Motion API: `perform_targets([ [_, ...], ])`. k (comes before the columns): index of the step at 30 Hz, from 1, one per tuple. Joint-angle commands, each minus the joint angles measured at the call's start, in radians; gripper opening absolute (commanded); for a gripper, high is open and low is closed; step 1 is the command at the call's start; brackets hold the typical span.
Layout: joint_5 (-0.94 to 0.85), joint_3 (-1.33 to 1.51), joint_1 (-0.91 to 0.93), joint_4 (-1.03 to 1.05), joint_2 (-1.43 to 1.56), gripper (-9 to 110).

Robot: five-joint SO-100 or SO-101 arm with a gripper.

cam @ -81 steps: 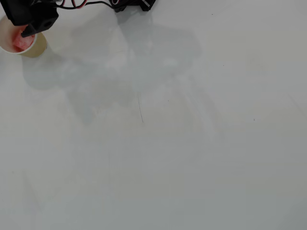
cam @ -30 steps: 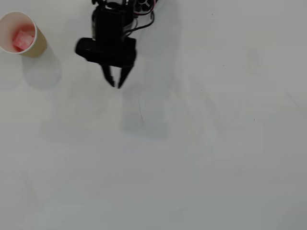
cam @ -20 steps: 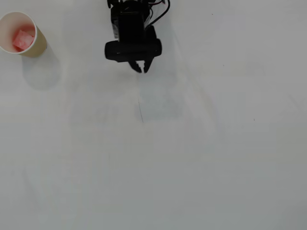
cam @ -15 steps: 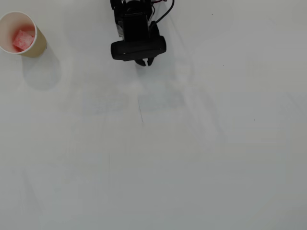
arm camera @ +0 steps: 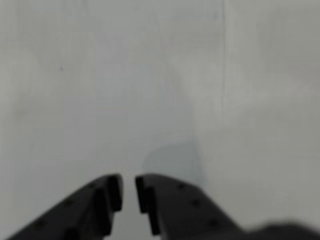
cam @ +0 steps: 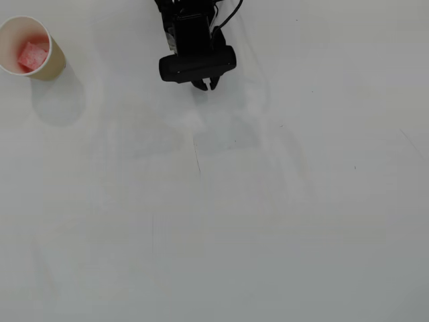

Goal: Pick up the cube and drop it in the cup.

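The beige paper cup [cam: 56, 65] stands upright at the far top left of the overhead view. Inside it, on the pale bottom, lies the red cube [cam: 32, 55]. My black gripper [cam: 206, 84] hangs near the top middle, well to the right of the cup, only its tips showing below the wrist housing. In the wrist view the gripper [arm camera: 128, 192] points at bare white table; its two fingers stand almost together, a thin gap between them and nothing held.
The white table [cam: 268, 215] shows faint shadows and a thin dark scratch [cam: 197, 154] below the gripper. The arm's base and cables [cam: 201, 10] sit at the top edge.
The gripper left the cup, swung right across the top of the table and drew back toward the base, its fingers closing. The cube stays in the cup.
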Motion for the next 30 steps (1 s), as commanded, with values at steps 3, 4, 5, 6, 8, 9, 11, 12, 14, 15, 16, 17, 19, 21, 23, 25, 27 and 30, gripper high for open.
perform_targets([
  [3, -0.002, 0.034, -0.021, 0.009, 0.035, 0],
  [4, -0.002, 0.034, -0.021, 0.009, 0.035, 0],
  [5, 0.002, 0.034, -0.025, 0.012, 0.035, 0],
  [6, 0.003, 0.034, -0.023, 0.015, 0.035, 0],
  [8, 0.005, 0.034, -0.021, 0.017, 0.035, 0],
  [9, 0.005, 0.034, -0.015, 0.017, 0.035, 0],
  [11, 0.005, 0.034, 0.008, 0.017, 0.035, 0],
  [12, 0.005, 0.034, 0.021, 0.017, 0.035, 0],
  [14, 0.006, 0.034, 0.040, 0.017, 0.035, 0],
  [15, 0.006, 0.034, 0.041, 0.017, 0.035, 0],
  [16, 0.006, 0.034, 0.043, 0.017, 0.035, 0],
  [17, 0.006, 0.034, 0.046, 0.017, 0.035, 0],
  [19, 0.006, 0.034, 0.048, 0.014, 0.035, 0],
  [21, 0.006, 0.034, 0.048, 0.015, 0.035, 0],
  [23, 0.006, 0.034, 0.046, 0.017, 0.035, 0],
  [25, 0.006, 0.034, 0.046, 0.017, 0.035, 0],
  [27, 0.006, 0.034, 0.046, 0.017, 0.035, 0],
  [30, 0.006, 0.034, 0.046, 0.017, 0.035, 0],
])
